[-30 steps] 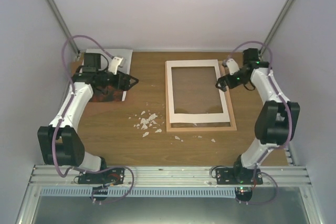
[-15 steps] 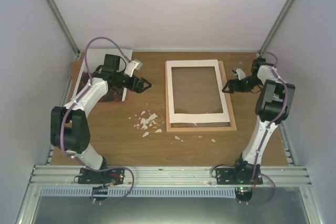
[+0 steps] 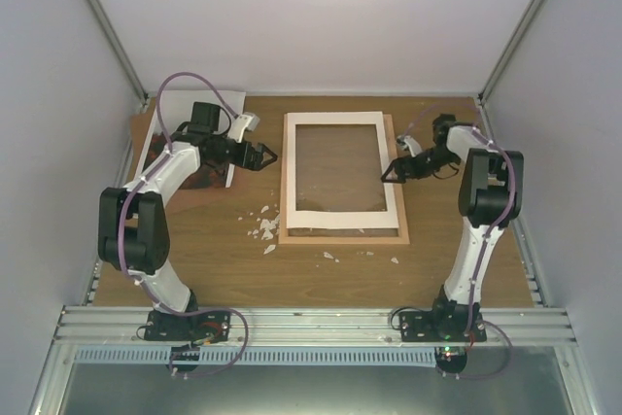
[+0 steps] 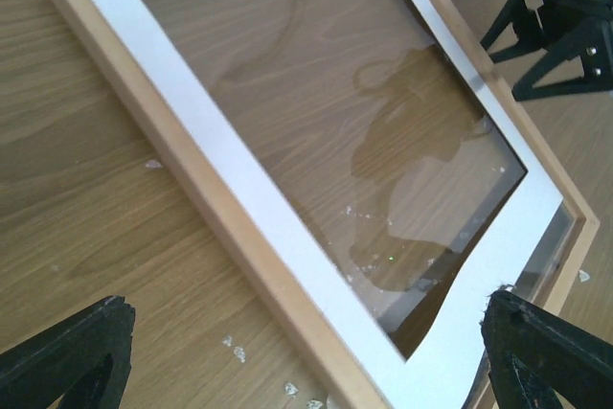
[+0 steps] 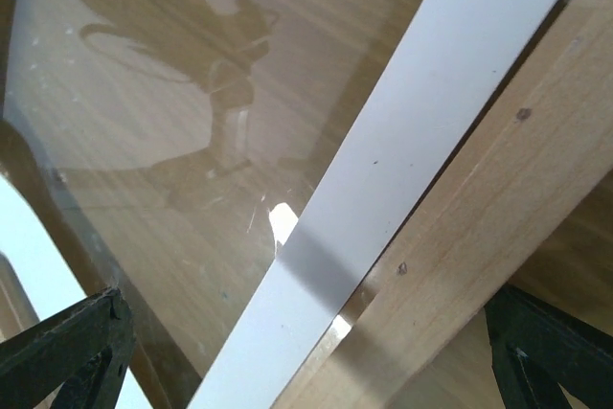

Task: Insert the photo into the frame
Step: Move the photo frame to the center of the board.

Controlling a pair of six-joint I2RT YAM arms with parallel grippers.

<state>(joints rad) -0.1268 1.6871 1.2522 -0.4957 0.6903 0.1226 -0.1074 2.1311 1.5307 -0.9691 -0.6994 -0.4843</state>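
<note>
The frame (image 3: pixel 342 237) lay flat in the middle of the table (image 3: pixel 194 259), its clear pane showing the wood beneath and a white mat (image 3: pixel 340 216) resting inside the rails; no picture was in it yet. The photo (image 3: pixel 225 101) lay apart at the far left, half hidden beneath the left arm; I'd judge the fetching not yet done. The left gripper (image 3: pixel 269 155) hung just beside the frame's left rail, fingers spread wide and holding nothing; it pointed at the frame, not the photo. The right gripper (image 3: pixel 392 170) stood low at the right rail, jaws likewise wide and empty; to my eye it was pushing the frame to the left across the table. White scraps (image 3: pixel 269 224) lay by the near-left corner.
</note>
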